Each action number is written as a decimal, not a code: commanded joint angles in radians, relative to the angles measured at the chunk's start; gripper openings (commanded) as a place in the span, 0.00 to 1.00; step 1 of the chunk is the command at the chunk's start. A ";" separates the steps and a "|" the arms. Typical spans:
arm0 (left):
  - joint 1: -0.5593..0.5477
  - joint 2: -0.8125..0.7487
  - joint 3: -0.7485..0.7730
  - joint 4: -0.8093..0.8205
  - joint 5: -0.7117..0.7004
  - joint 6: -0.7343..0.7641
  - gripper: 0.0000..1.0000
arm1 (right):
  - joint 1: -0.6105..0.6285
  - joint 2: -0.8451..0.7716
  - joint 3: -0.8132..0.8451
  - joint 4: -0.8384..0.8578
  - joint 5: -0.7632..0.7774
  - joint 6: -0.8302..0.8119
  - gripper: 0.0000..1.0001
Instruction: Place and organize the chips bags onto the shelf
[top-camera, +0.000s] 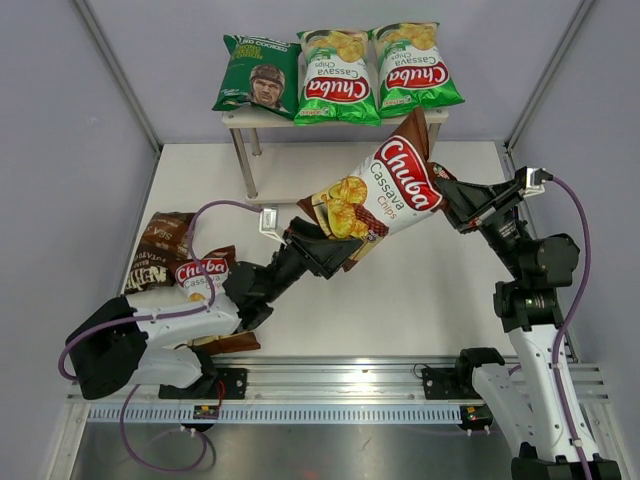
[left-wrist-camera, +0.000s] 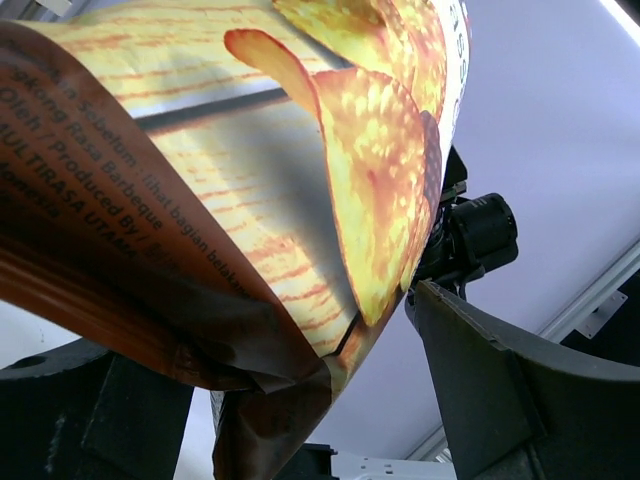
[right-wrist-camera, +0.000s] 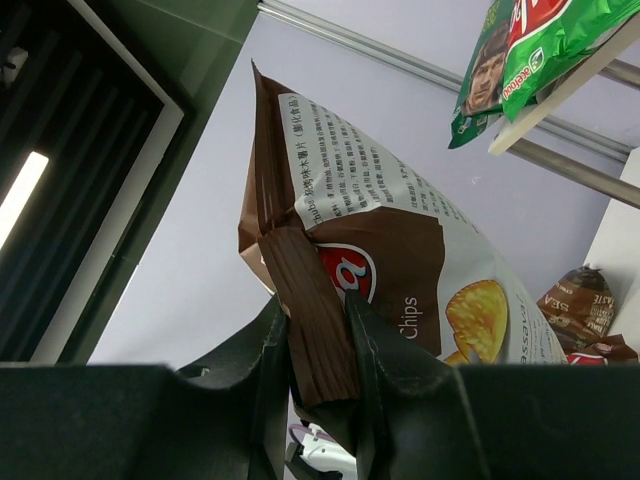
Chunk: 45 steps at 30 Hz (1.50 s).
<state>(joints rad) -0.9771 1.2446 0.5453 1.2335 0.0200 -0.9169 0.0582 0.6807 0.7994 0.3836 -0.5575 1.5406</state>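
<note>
A brown-and-white Chuba bag (top-camera: 385, 190) hangs in the air between both arms, tilted. My right gripper (top-camera: 447, 196) is shut on its crimped brown top seal (right-wrist-camera: 312, 310). My left gripper (top-camera: 322, 246) is open, its fingers wide apart around the bag's lower end (left-wrist-camera: 300, 200), with a gap at the right finger (left-wrist-camera: 490, 380). The shelf (top-camera: 236, 117) stands at the back. Its top board carries the dark green bag with a man's face (top-camera: 256, 75) and two bright green Chuba bags (top-camera: 335, 75) (top-camera: 412, 65).
A dark brown Kettle bag (top-camera: 160, 250) and a second brown-and-white Chuba bag (top-camera: 205, 275) lie at the table's left, partly under my left arm. Lilac walls close in the table on three sides. The shelf's lower tier is hidden behind the held bag.
</note>
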 joint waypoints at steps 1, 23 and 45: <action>-0.003 -0.056 -0.004 0.394 -0.078 0.061 0.85 | 0.014 -0.017 -0.003 -0.008 -0.019 -0.027 0.00; -0.003 -0.142 -0.013 0.258 -0.091 0.130 0.58 | 0.015 0.003 0.009 0.021 -0.071 -0.082 0.00; -0.049 -0.359 -0.099 -0.146 -0.132 0.377 0.04 | 0.015 0.053 0.110 -0.164 -0.059 -0.382 0.99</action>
<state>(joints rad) -1.0206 0.9306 0.4572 1.0889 -0.0654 -0.6186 0.0658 0.7540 0.8474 0.3054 -0.6422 1.2675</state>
